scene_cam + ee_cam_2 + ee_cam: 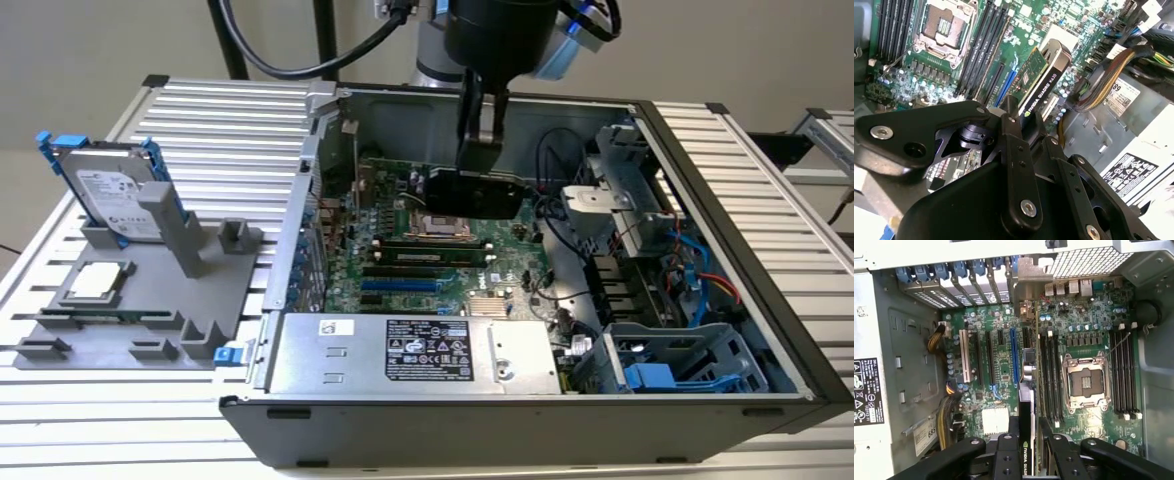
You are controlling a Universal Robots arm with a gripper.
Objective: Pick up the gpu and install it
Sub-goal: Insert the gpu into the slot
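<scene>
In the exterior view my gripper [478, 160] reaches down from above into the open computer case [534, 420]. It is shut on the gpu [470, 192], a flat black-covered card held on edge above the green motherboard [514, 250], over the expansion slots. Both wrist views show the gpu [1043, 75] [1026, 400] between my black fingers [1016, 145] [1005, 457], with the green board on one side and the black cover on the other. The card hangs clear of the board, beside the long blue slot [1013, 352] and the memory slots [1046, 375].
A silver power supply [414, 355] fills the case's front. Cables and a drive cage [681, 365] crowd the exterior view's right. Outside the case, on the exterior view's left, a grey fixture [134, 320] holds a hard drive with blue rails [118, 195] and a small CPU chip [96, 282].
</scene>
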